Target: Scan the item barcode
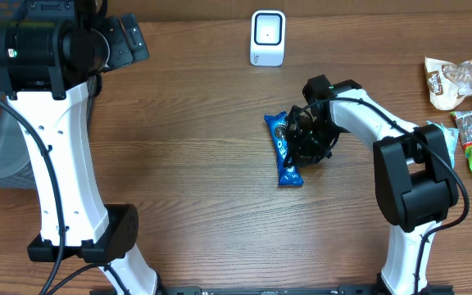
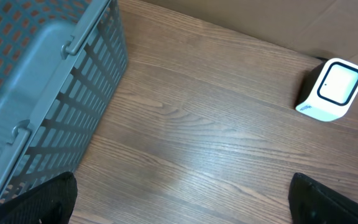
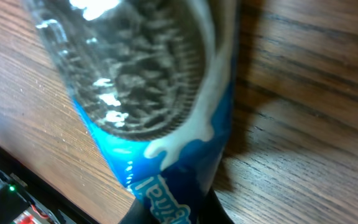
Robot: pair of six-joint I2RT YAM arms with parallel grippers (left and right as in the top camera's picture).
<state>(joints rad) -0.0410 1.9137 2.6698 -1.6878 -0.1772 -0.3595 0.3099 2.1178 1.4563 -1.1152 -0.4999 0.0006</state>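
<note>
- Where the blue cookie packet (image 1: pixel 283 149) lies mid-table, we see the right gripper (image 1: pixel 297 143) clamped on it.
- We see a brown wood-grain table (image 1: pixel 187 164) beneath.
- Its glossy blue wrap shows a dark cream-filled cookie.
- Farther off, we see the white scanner (image 1: pixel 268 38) and the left gripper (image 2: pixel 185 205) spread wide beside a grey basket (image 2: pixel 42 87).

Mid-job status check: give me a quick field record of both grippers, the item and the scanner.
item: blue cookie packet, on the table, in front of the scanner
right gripper: shut on the blue cookie packet
left gripper: open, empty, by the basket
scanner: white, at the far edge, apart from the packet
scan: not yet done
other: snack bags at the right edge
</note>
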